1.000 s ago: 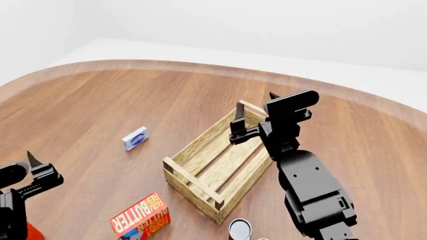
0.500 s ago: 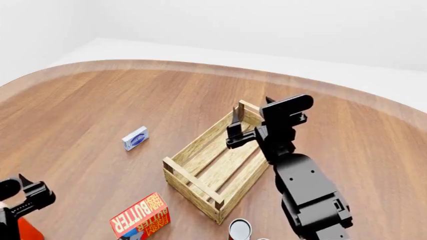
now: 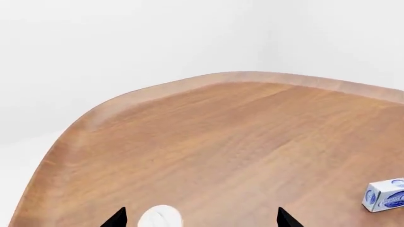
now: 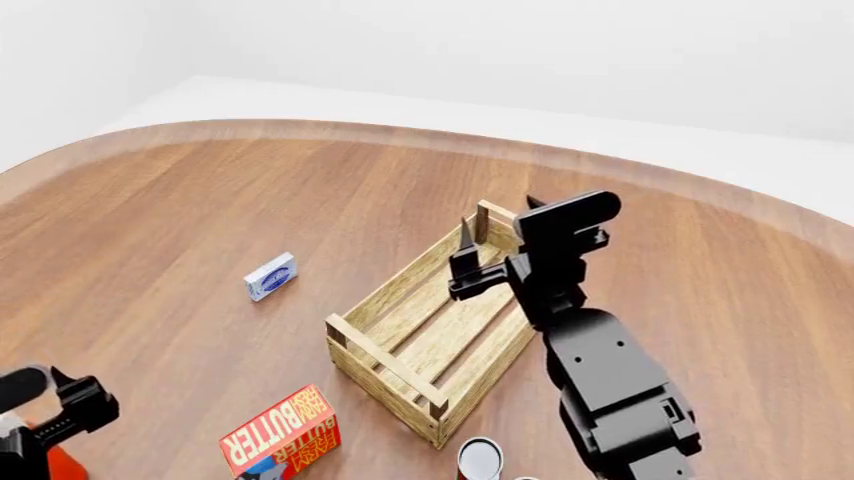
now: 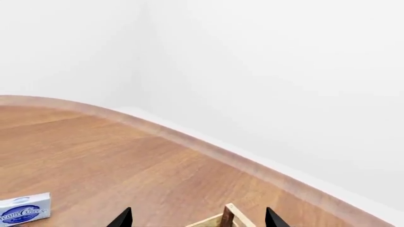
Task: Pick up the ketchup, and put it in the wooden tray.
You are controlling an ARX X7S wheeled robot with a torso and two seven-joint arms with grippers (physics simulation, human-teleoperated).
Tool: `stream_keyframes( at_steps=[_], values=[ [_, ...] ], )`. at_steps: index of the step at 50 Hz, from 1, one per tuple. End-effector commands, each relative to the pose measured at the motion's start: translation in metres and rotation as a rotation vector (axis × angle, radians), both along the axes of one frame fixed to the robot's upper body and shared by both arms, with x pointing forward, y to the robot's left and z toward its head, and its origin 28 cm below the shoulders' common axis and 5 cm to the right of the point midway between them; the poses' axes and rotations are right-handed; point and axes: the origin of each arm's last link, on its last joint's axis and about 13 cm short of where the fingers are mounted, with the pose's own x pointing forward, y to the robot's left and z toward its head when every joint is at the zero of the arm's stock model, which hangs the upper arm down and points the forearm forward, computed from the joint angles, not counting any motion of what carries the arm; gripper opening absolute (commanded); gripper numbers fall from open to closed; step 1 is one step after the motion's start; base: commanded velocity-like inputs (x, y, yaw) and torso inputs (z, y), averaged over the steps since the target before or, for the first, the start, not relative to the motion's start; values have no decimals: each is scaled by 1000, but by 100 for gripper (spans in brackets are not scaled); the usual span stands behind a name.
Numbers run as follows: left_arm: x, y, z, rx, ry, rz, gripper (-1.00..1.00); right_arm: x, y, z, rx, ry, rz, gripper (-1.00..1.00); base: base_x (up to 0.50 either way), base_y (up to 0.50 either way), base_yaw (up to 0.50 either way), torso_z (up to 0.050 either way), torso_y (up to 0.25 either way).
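The ketchup (image 4: 56,462) stands at the desk's (image 4: 200,200) near edge, well away from the wooden tray (image 4: 430,325), past the butter box (image 4: 283,433) on the side away from it. The left gripper (image 3: 200,218) hangs over the bottle with its jaws spread wide and empty; the white cap sits off-centre, close to one fingertip. The likely failure is a lopsided close that tips the bottle (it is tall and slim). The right gripper (image 4: 467,265) hovers above the tray's far end, jaws parted, holding nothing, and could obstruct the drop. A cream cheese box (image 4: 271,276) lies beside the tray.
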Motion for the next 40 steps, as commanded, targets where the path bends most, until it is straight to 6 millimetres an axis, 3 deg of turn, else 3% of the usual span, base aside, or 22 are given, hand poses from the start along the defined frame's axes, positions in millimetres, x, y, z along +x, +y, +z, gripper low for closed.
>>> stream_keyframes(
  at_steps=[1, 23, 40],
  values=[
    [0, -1, -4, -37, 17, -7, 100, 0, 1, -1, -3, 4, 2, 100, 0, 0, 0, 0, 0],
    [0, 5, -8, -28, 26, 47, 100, 1, 3, -1, -6, 8, 7, 100, 0, 0, 0, 0, 0],
    [5, 8, -23, -31, 64, 74, 100, 3, 3, -3, -8, 11, 1, 100, 0, 0, 0, 0, 0]
  ],
)
